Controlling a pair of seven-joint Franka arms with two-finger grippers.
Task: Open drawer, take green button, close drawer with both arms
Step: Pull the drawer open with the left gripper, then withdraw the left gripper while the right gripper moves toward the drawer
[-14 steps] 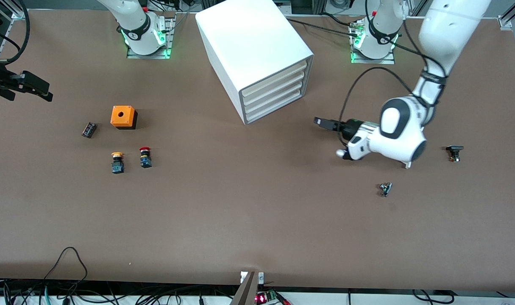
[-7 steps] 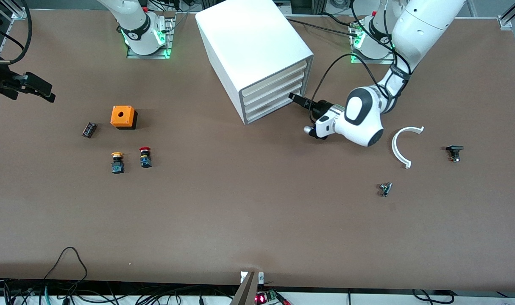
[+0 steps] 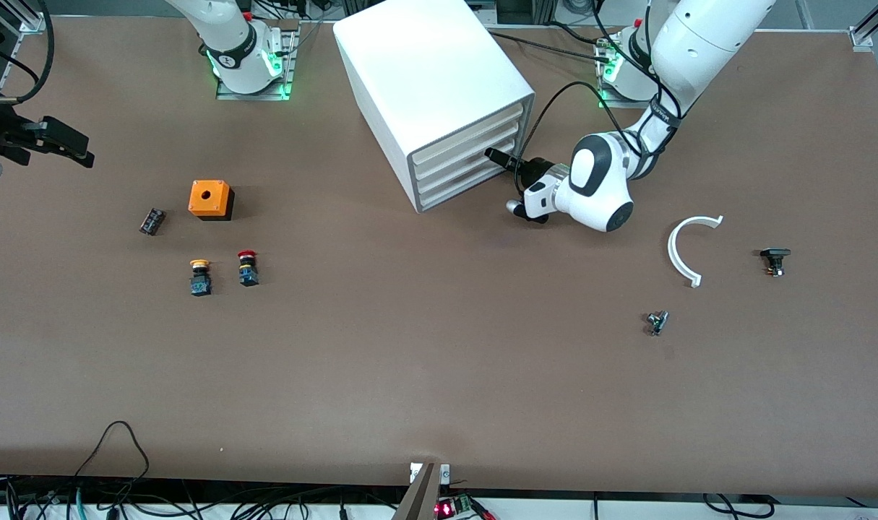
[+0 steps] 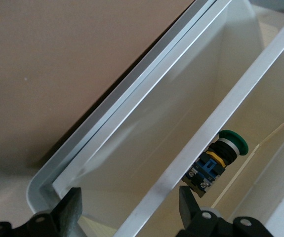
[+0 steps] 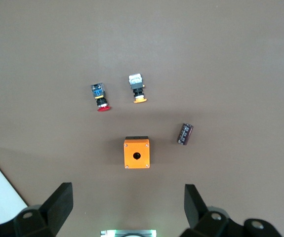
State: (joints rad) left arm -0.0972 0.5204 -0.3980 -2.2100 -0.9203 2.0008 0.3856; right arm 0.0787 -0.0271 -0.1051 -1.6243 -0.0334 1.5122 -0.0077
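The white cabinet (image 3: 428, 72) stands at the table's back middle, all four drawers shut. My left gripper (image 3: 493, 155) is open, its fingertips up against the drawer fronts at the cabinet's left-arm end. In the left wrist view the gripper (image 4: 131, 197) straddles the upper lip of the bottom drawer (image 4: 146, 143), not closed on it. The green-capped button (image 4: 221, 158) shows just past that lip, inside. In the front view the bottom drawer (image 3: 467, 189) hides the button. My right gripper (image 3: 77, 152) is open and empty, up in the air over the right arm's end of the table; it also shows in its wrist view (image 5: 127, 195).
An orange box (image 3: 210, 199), a dark cylinder (image 3: 152, 221), a yellow-capped button (image 3: 200, 276) and a red-capped button (image 3: 248, 267) lie toward the right arm's end. A white curved piece (image 3: 681, 249) and two small parts (image 3: 774, 260) (image 3: 656, 322) lie toward the left arm's end.
My left arm has swung from over the table to the cabinet, bringing its gripper up to the drawer fronts and uncovering the white curved piece. The right arm has barely moved.
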